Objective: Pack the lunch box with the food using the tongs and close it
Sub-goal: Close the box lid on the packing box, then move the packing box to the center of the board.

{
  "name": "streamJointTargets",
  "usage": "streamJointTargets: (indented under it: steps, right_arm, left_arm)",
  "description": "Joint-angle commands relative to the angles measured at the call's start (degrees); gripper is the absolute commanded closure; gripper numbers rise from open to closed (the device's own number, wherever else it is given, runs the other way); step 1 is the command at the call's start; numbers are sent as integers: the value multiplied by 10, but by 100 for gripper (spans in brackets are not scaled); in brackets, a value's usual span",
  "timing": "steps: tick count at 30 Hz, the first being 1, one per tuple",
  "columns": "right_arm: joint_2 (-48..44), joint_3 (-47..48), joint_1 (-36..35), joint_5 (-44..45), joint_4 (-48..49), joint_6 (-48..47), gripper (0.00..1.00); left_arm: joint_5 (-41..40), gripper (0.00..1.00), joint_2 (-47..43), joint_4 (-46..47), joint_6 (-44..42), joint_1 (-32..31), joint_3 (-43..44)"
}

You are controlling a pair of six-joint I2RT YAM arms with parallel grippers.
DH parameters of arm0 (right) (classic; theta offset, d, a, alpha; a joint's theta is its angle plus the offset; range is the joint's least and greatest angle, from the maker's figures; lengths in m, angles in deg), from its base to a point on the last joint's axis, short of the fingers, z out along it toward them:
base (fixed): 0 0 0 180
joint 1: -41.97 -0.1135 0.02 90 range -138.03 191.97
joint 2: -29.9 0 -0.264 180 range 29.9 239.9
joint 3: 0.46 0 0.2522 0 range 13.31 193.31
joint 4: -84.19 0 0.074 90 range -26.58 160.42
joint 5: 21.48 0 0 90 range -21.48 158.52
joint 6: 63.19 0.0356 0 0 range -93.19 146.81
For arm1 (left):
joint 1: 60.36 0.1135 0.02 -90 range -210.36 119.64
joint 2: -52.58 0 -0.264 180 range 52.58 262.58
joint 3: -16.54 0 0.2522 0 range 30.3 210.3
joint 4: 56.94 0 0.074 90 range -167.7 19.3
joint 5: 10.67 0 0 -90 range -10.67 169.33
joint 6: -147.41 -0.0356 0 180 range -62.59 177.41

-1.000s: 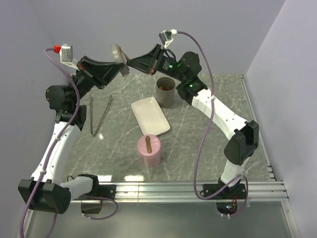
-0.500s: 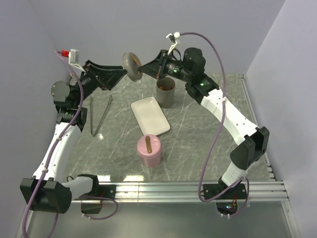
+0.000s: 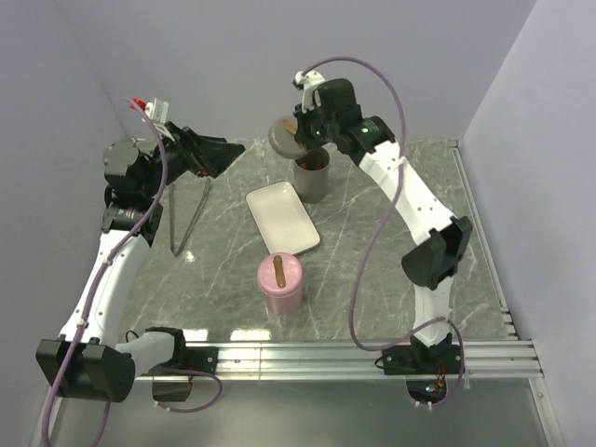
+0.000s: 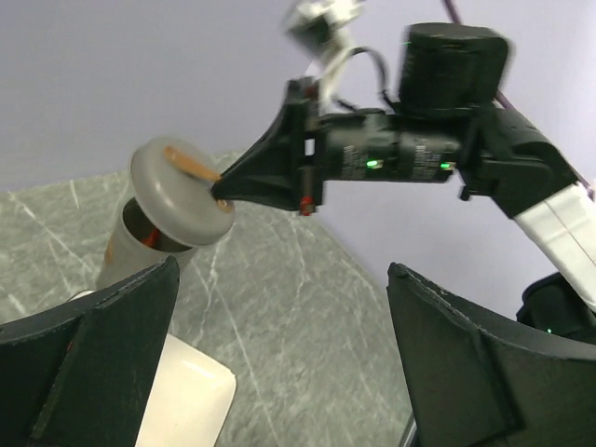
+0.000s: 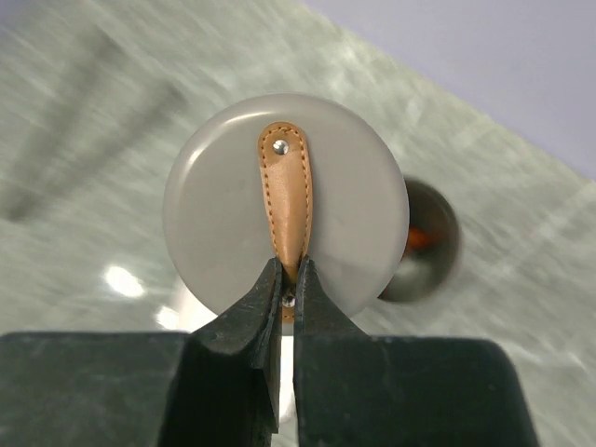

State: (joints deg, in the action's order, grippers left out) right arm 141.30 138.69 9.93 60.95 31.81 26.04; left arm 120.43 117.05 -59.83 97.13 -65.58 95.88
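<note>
The lunch box (image 3: 310,175) is a dark grey canister standing upright at the back of the table, with orange-brown food (image 3: 315,160) inside it. Its round grey lid (image 3: 283,137) hangs tilted just left of and above the canister's mouth. My right gripper (image 3: 296,132) is shut on the lid's brown strap (image 5: 285,191). In the right wrist view the lid (image 5: 214,214) partly covers the open canister (image 5: 438,256), where the food (image 5: 416,238) shows. My left gripper (image 3: 220,155) stands open and empty, well left of the lid (image 4: 180,191). The tongs (image 3: 186,216) lie on the table below it.
A flat white tray (image 3: 282,217) lies in the middle of the table, in front of the canister. A pink canister (image 3: 280,284) with a brown-strapped lid stands nearer the front edge. Walls close in at the back and both sides.
My left gripper let go of the lid, opened wide and drew back to the left. My right gripper, still shut on the strap, carried the lid right and down toward the canister.
</note>
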Motion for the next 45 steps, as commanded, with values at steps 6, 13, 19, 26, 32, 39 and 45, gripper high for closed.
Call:
streamJointTargets:
  steps: [6, 13, 19, 26, 32, 39, 45]
  right_arm:
    - [93, 86, 26, 97, -131, -123, 100]
    - [117, 86, 43, 85, -115, -121, 100]
    - [128, 93, 47, 86, -93, -120, 100]
    - [151, 116, 48, 78, -91, -111, 100]
    - [164, 113, 49, 64, -97, -110, 100]
    - [177, 111, 53, 52, -101, -106, 100]
    - [197, 111, 69, 19, -113, -87, 100]
  left_arm:
    - [6, 0, -29, -49, -73, 2, -5]
    - [13, 1, -40, -42, -80, 2, -22]
    - [13, 1, -45, -38, -82, 2, -27]
    - [10, 1, -48, -52, -97, 2, -29]
    - [10, 1, -52, -54, -105, 2, -31]
    - [9, 1, -59, -60, -108, 2, -37]
    - [9, 1, -66, -60, -108, 2, -44]
